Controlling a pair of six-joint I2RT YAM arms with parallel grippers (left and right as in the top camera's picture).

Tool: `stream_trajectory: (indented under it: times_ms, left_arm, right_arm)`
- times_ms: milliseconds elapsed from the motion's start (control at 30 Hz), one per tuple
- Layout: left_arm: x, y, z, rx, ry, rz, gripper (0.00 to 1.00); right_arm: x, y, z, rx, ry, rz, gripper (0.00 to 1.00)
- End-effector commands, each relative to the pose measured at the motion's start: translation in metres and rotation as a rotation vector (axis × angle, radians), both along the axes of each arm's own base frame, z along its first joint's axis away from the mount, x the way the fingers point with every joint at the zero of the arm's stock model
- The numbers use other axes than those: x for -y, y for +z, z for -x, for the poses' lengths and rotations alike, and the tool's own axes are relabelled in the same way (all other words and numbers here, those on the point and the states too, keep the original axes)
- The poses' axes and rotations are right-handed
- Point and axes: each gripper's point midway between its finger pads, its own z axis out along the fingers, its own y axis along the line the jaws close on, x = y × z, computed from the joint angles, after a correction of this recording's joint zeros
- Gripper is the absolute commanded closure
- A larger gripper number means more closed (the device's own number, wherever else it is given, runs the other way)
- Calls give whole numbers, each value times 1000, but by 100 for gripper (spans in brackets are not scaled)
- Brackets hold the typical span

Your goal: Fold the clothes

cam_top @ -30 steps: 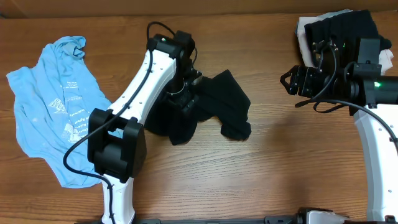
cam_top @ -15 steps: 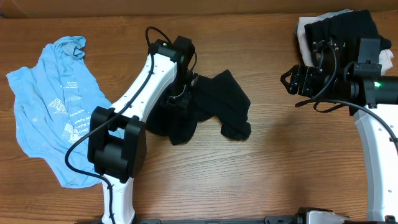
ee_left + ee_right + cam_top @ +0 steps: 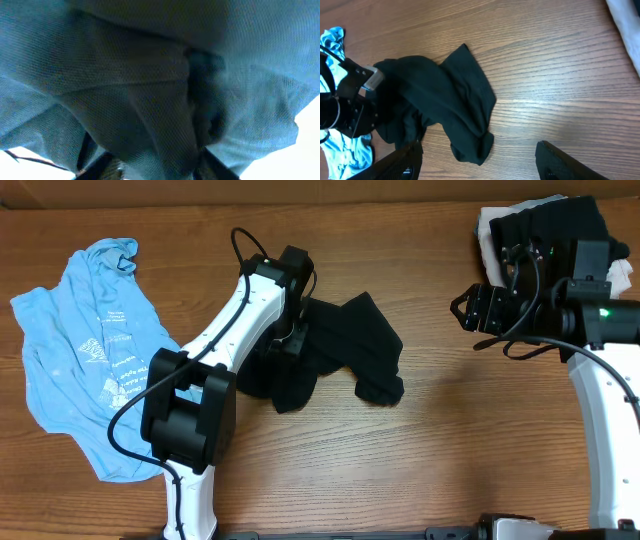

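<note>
The left gripper [image 3: 287, 343] is pushed down into the rear left part of the black garment [image 3: 360, 345]. Its wrist camera sees nothing but bunched dark cloth pressed close to the lens, with only the roots of the fingers showing at the bottom edge, so I cannot tell whether the jaws are clamped on fabric or merely sunk into it. The garment lies crumpled around and to the right of that gripper. It is a rumpled mound on the wooden table [image 3: 450, 440] with one flap thrown out toward the right and no straight edge or flat layer visible, so by my reading no fold has been made in it and it has yet to be spread out. Well apart on the far left, the light-blue T-shirt [image 3: 85, 360] lies loosely opened but wrinkled and skewed, likewise unfolded. The right gripper [image 3: 468, 310] hangs empty near the right edge with its fingers spread wide, well clear of the black garment. Behind it, at the back right corner, sits a pile of black and white cloth [image 3: 545, 225]; whether that pile is folded I cannot tell.
</note>
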Motion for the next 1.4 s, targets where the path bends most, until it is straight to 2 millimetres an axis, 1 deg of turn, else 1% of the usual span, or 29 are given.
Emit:
stream_trajectory:
  times_ms: [0,67,167,233,267,333,367,467,533,633,733,800,867,1033,1133,1233,1267,1367]
  left_arm:
    - [0,3,-4,25,48,9,80]
    - [1,3,-5,29,56,14,96]
    - [3,9,-9,45,56,21,96]
    - [6,23,-17,73,54,33,96]
    - [8,34,-23,95,52,42,96]
    - [13,62,-36,151,52,66,96]
    - [16,79,-43,185,52,81,96]
    - [23,137,-62,312,52,132,96]
    - [27,179,-72,413,52,174,96]
    - [28,225,-76,519,52,219,96]
    - [27,257,-74,590,52,245,96]
    - [26,269,-73,618,53,254,96]
    - [26,274,-72,632,53,260,96]
    - [26,274,-72,630,53,261,96]
    - [26,274,-72,631,53,261,96]
    - [25,274,-72,630,53,261,96]
    - [25,274,-72,630,53,260,96]
    - [25,274,-71,629,53,260,96]
  right_arm:
    - [2,4,-7,12,-7,2,24]
    - [2,3,-7,10,-7,2,24]
    - [1,4,-7,12,-5,-1,24]
    - [1,4,-7,12,-4,-2,24]
    - [1,4,-7,11,-4,-2,23]
    - [-1,3,-6,8,1,-3,23]
    - [-2,3,-6,7,6,-4,23]
    - [-12,3,-4,4,34,-10,23]
    - [-23,2,-1,-2,64,-8,23]
    - [-38,-5,2,-19,110,-4,23]
    - [-52,-20,7,-54,147,0,23]
    - [-61,-33,12,-89,174,2,23]
    - [-69,-49,18,-125,197,2,25]
    - [-88,-82,27,-193,215,-9,25]
    - [-103,-99,38,-225,261,-3,28]
    - [-120,-114,50,-234,315,10,28]
    - [-124,-119,52,-236,312,20,28]
    - [-125,-137,51,-229,255,84,28]
